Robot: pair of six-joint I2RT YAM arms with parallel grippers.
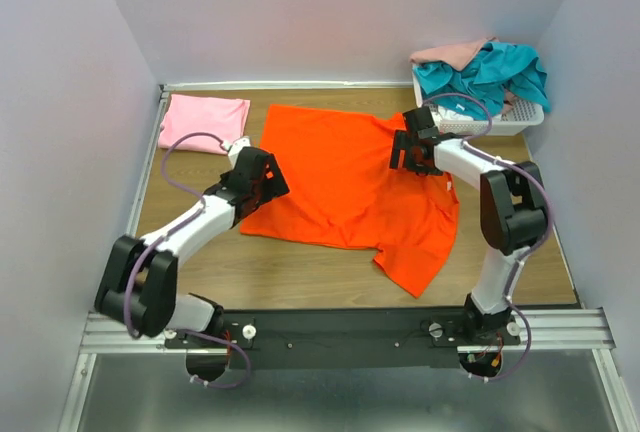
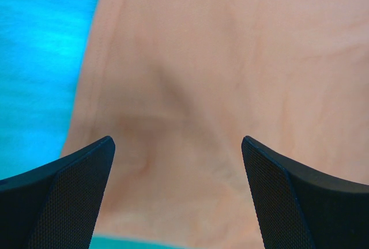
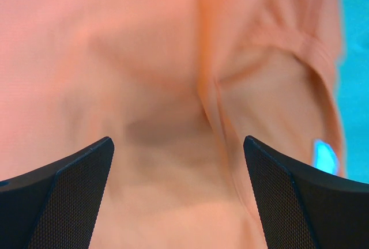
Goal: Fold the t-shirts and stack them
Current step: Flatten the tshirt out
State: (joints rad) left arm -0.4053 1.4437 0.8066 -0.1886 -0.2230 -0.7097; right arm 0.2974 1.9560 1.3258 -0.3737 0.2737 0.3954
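Folded light pink t-shirt [image 1: 203, 120] at the far-left corner of the tabletop [image 1: 300, 274]; left hand [image 1: 268, 180], spread wide and empty, over the left edge of the orange t-shirt [image 1: 345, 192], laid flat mid-tabletop; right hand [image 1: 408, 150], equally wide, over its far right edge. Likely fault: unequal pinches, dragging cloth into a skewed fold.

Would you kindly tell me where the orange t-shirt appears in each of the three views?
Top external: the orange t-shirt lies spread out in the centre.
Left wrist: the shirt fills most of the frame, its edge down the left.
Right wrist: it fills nearly everything, a stitched hem at right.
Shared landmark: the shirt's edge against the table.
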